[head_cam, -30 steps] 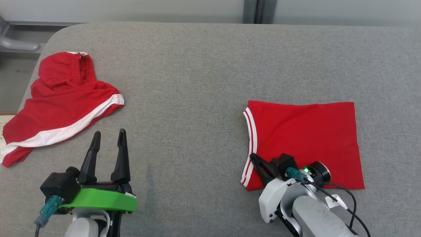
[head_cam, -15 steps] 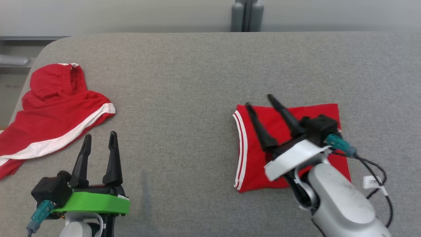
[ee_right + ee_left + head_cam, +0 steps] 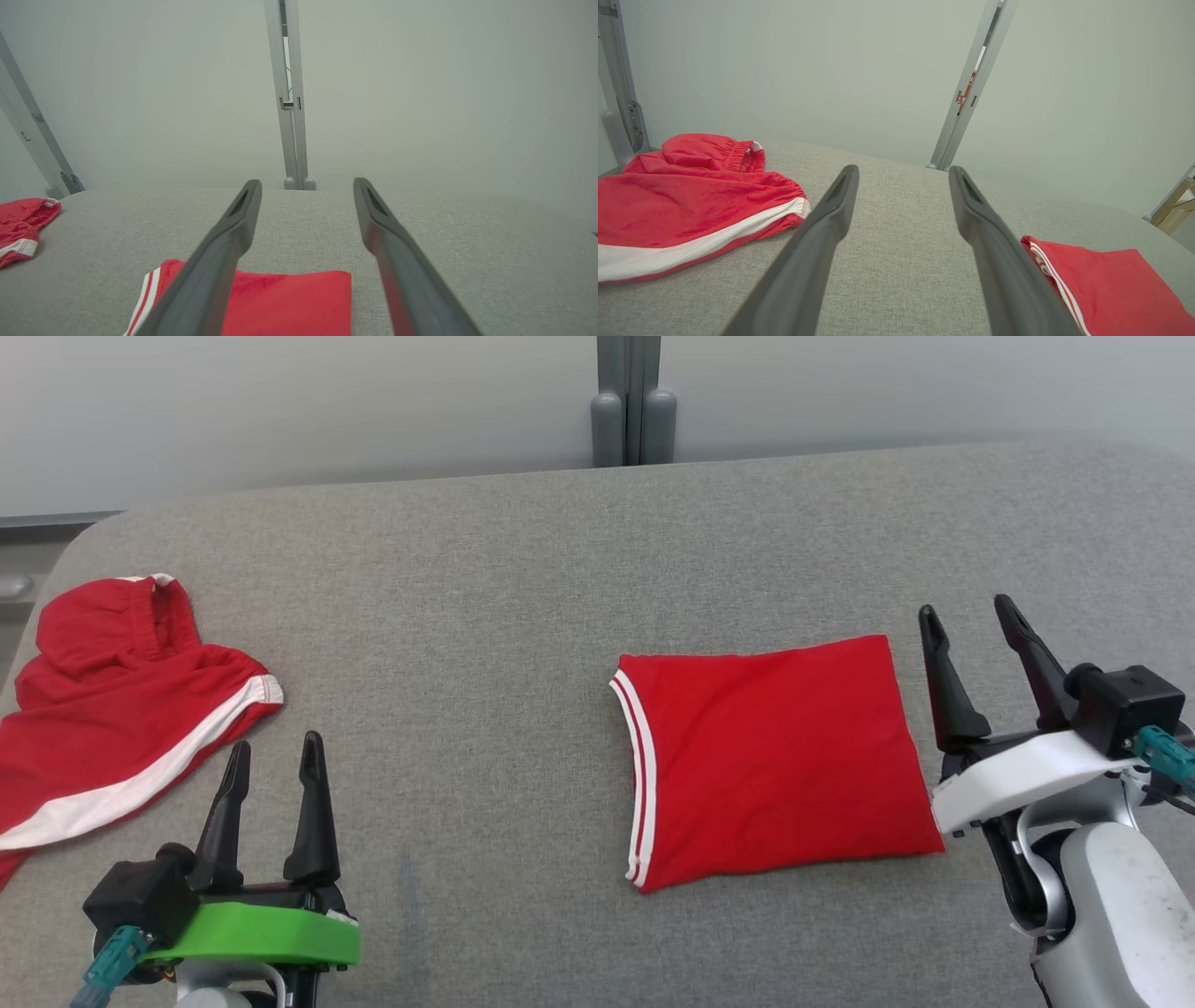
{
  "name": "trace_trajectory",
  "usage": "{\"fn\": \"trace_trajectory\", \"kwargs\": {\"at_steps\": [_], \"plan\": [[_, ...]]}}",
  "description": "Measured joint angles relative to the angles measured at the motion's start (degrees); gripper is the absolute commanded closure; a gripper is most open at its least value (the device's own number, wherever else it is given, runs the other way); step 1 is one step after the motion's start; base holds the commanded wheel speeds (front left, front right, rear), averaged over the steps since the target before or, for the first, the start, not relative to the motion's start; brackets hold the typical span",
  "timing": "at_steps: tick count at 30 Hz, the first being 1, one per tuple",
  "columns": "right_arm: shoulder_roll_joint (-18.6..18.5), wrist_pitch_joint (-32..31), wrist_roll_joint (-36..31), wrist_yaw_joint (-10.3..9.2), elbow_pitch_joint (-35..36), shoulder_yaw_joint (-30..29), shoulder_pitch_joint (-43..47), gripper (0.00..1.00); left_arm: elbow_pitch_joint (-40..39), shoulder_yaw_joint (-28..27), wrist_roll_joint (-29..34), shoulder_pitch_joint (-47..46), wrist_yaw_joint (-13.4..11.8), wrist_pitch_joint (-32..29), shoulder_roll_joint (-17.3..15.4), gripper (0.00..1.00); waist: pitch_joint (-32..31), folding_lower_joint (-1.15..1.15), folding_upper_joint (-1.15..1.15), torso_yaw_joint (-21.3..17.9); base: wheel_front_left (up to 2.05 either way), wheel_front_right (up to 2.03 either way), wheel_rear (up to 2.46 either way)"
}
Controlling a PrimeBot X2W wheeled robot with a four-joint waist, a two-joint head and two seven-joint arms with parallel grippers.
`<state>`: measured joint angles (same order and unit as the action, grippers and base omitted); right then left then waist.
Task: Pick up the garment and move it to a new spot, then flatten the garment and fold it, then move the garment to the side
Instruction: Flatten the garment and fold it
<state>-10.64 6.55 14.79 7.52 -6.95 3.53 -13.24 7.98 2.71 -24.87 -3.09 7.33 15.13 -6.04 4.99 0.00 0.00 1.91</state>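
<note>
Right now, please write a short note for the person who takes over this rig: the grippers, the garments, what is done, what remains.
Left gripper: open, empty, over the grey surface at front left.
Right gripper: open, empty, just right of the folded garment, apart from it.
Folded garment: flat red rectangle, white-striped edge facing left, right of centre.
Second red garment: crumpled at the far left edge.
Done: the fold looks finished and set down.
Left: probably only the crumpled one, if it is next.

Garment [image 3: 775, 761] on surface [image 3: 485, 616], right of shorts [image 3: 112, 709]
</note>
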Motion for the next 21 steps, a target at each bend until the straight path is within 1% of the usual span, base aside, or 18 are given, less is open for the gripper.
{"fn": "trace_trajectory", "kwargs": {"at_steps": [4, 7, 16, 21], "plan": [[0.68, -0.47, -0.91, 0.0, -0.88, -2.92, 1.65, 0.0, 0.22, 0.1, 0.7, 0.64, 0.0, 0.0, -0.36, 0.0, -1.03, 0.0, 0.0, -0.34, 0.0, 0.0, 0.0], [0.96, -0.59, -1.04, 0.0, -2.16, -3.67, 2.82, 0.0, 0.91, 0.09, 1.02, 1.38, 0.0, -0.01, -0.91, 0.0, -1.83, 0.0, 0.0, -0.55, 0.0, 0.0, 0.0], [1.69, 0.09, -0.97, 0.0, -5.7, -3.64, 5.23, 0.0, 2.05, -0.8, 1.24, 3.61, 0.01, -0.01, -1.51, 0.0, -4.3, 0.0, 0.0, -1.55, 0.0, 0.0, 0.0], [2.08, 0.29, -0.89, 0.0, -6.43, -3.22, 6.13, 0.0, 3.1, -1.05, 1.12, 4.31, -0.02, 0.0, -1.57, 0.0, -5.42, 0.0, 0.0, -1.95, 0.0, 0.0, 0.0]]}}
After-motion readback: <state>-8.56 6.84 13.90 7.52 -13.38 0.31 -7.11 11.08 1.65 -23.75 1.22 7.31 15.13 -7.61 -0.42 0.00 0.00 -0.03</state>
